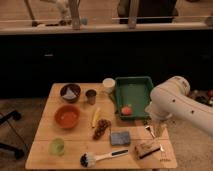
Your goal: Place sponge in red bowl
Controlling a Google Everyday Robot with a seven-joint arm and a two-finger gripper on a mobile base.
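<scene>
Hanging the gripper [158, 130] low at frame right, grip hard to tell, and aiming left to be coming straight down onto the flat sponge [120, 138].

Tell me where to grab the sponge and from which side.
Best come straight down on the sponge: it lies flat on the table, so only its edges offer grip. Pinch across its shorter width, near and far long edges. The gripper hangs to its right, near the table's right edge.

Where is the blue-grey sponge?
In the camera view, the sponge lies on the table near its front edge, between the grapes and the tan block; the gripper hangs to its right.
</scene>
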